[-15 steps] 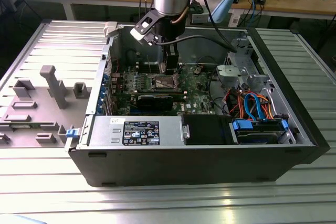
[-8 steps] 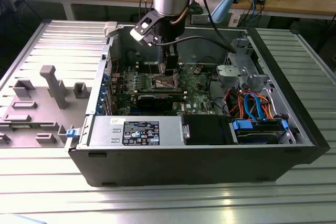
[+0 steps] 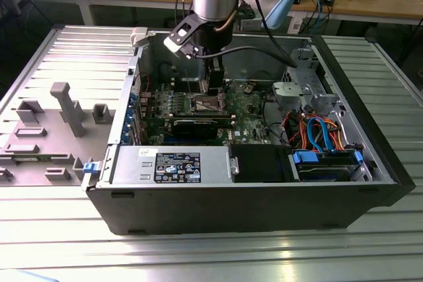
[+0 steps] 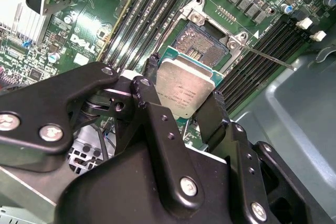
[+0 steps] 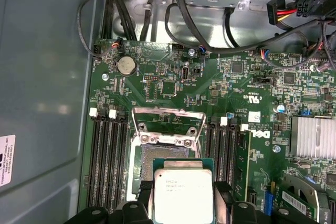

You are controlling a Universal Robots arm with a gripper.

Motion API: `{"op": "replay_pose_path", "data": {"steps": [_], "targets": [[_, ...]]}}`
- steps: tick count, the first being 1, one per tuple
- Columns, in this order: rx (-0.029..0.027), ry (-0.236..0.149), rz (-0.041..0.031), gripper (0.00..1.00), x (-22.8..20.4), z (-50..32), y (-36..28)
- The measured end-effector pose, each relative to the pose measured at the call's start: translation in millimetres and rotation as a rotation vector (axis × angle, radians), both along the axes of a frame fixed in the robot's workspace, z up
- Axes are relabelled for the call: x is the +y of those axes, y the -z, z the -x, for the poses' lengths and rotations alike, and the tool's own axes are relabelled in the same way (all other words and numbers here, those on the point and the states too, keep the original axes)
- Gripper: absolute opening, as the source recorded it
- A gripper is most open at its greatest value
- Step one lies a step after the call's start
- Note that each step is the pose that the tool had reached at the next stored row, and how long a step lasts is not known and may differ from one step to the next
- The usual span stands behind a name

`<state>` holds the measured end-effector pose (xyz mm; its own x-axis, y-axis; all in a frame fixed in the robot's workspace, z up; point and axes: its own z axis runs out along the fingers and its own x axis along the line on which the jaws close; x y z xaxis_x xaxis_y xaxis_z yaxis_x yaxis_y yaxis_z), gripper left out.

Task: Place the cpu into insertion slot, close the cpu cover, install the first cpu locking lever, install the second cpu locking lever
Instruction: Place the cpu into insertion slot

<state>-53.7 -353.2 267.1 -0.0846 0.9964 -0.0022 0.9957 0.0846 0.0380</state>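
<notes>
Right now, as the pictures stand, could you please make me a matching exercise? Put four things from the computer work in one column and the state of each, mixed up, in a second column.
Things
1. cpu
2. insertion slot
3. cpu cover
4. gripper

States
A. swung open
B. shut, clamping something flat
C. held in the air, not seated
D. empty, contacts bare

Pairs: 1-C, 2-D, 3-A, 4-B
</notes>
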Motion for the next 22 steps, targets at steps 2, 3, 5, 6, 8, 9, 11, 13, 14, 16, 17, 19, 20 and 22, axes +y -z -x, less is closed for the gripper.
{"op": "replay_pose_path", "data": {"steps": [2,3,5,6,8,9,11,13,14,16,17,19,20,22], "targets": [[0.0000,0.000,0.0000,0.55,0.0,0.0,0.3],[0.0001,0.000,0.0000,0.55,0.0,0.0,0.5],[0.0000,0.000,0.0000,0.55,0.0,0.0,0.9],[0.0000,0.000,0.0000,0.55,0.0,0.0,1.0],[0.0000,0.000,0.0000,0.55,0.0,0.0,1.1],[0.0000,0.000,0.0000,0.55,0.0,0.0,1.3],[0.0000,0.000,0.0000,0.55,0.0,0.0,1.6],[0.0000,0.000,0.0000,0.55,0.0,0.0,1.9],[0.0000,0.000,0.0000,0.55,0.0,0.0,2.1],[0.0000,0.000,0.0000,0.55,0.0,0.0,2.4],[0.0000,0.000,0.0000,0.55,0.0,0.0,3.4],[0.0000,0.000,0.0000,0.55,0.0,0.0,4.0],[0.0000,0.000,0.0000,0.55,0.0,0.0,4.2],[0.0000,0.000,0.0000,0.55,0.0,0.0,4.4]]}}
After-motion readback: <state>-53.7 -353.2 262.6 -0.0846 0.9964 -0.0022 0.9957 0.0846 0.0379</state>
